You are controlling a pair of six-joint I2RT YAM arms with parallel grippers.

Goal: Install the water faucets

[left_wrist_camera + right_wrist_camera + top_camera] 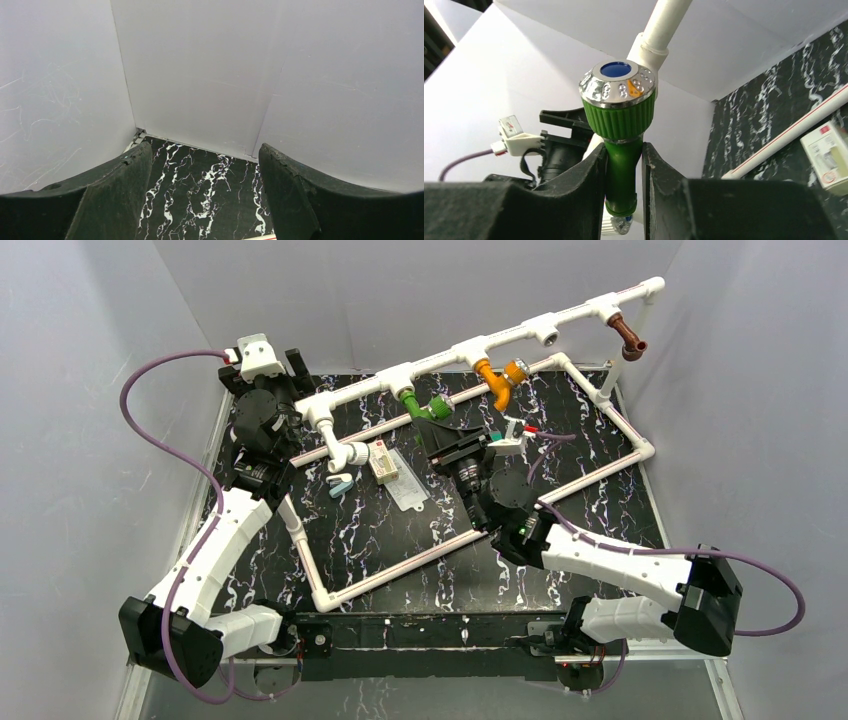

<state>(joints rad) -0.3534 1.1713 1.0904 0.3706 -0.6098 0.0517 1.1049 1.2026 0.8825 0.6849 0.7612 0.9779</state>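
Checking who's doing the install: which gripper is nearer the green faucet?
Right. The right gripper is shut on the green faucet, gripping its body just below the knob. The left gripper hangs open and empty over the far-left corner of the table.

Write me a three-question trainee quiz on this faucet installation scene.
1. True or false: the left gripper is holding a faucet.
2. Which faucet is the right gripper shut on? A orange faucet, B green faucet, C white faucet.
3. Fill in: in the top view, the faucet at the far-right end of the white pipe is coloured ____.
Key: 1 false, it is open and empty; 2 B; 3 brown, the brown faucet.
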